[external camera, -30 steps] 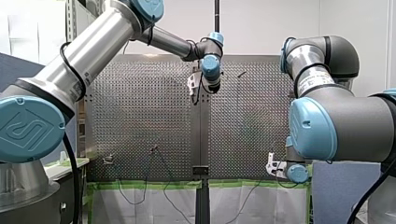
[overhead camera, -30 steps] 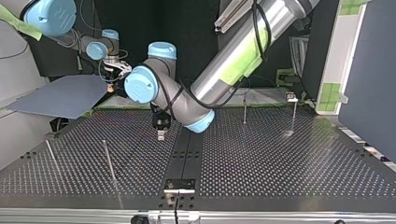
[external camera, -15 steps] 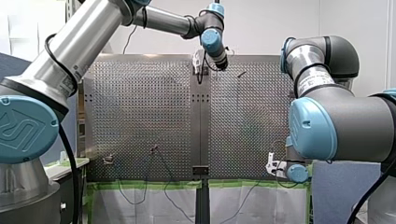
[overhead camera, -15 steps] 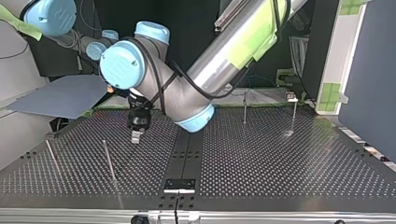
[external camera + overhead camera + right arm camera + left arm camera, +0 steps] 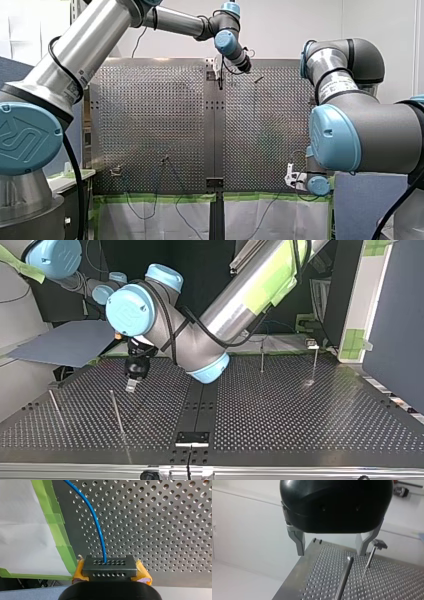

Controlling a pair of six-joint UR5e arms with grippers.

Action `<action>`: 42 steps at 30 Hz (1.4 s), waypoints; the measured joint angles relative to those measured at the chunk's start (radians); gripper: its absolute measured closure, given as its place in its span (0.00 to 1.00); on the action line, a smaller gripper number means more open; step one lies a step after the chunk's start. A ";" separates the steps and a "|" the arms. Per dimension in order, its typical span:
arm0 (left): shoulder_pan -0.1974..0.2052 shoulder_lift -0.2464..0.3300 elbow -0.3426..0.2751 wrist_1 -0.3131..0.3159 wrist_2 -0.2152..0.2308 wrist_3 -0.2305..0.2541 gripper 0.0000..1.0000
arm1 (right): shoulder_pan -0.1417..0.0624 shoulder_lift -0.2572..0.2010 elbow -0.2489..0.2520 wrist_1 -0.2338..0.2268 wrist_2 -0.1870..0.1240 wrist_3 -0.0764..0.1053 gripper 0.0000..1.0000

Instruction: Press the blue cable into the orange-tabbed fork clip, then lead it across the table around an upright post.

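In the right wrist view, my right gripper (image 5: 110, 567) with its yellow pads (image 5: 143, 573) is shut on the end of the blue cable (image 5: 96, 520), which curves away over the perforated table (image 5: 162, 517). In the front view my right gripper (image 5: 294, 179) sits at the table's near right edge. My left gripper (image 5: 330, 552) is open with nothing between its metal fingers (image 5: 297, 543). It hovers over the far part of the table (image 5: 131, 385), above a leaning post (image 5: 116, 412). Ahead of it stand this post (image 5: 344, 577) and a thin post topped by a small clip (image 5: 379, 544).
More upright posts stand at the top view's left (image 5: 54, 405) and right (image 5: 261, 357), one with a clip on top (image 5: 313, 357). Green tape (image 5: 60, 530) lines the table edge by my right gripper. A grey board (image 5: 65, 342) lies beyond the table.
My left arm has swung its gripper toward the top view's left and nearer that camera, and upward in the front view. My right arm has stayed still.
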 joint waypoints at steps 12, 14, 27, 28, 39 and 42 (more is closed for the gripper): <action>-0.001 0.000 0.001 -0.036 -0.053 0.002 0.00 | 0.005 0.000 -0.001 0.000 -0.001 -0.002 1.00; -0.001 0.000 0.001 -0.041 -0.067 0.003 0.00 | 0.006 0.000 -0.001 0.001 -0.001 -0.003 1.00; -0.001 0.001 0.001 -0.059 -0.147 0.008 0.00 | 0.008 -0.001 -0.002 0.007 -0.002 -0.009 1.00; -0.001 0.001 0.001 -0.059 -0.154 0.008 0.00 | 0.008 -0.001 -0.002 0.009 -0.001 -0.009 1.00; -0.001 0.001 0.000 -0.059 -0.172 0.011 0.00 | 0.012 -0.001 -0.003 0.011 -0.001 -0.010 1.00; -0.001 0.001 0.000 -0.059 -0.172 0.011 0.00 | 0.013 -0.001 -0.003 0.011 -0.001 -0.010 1.00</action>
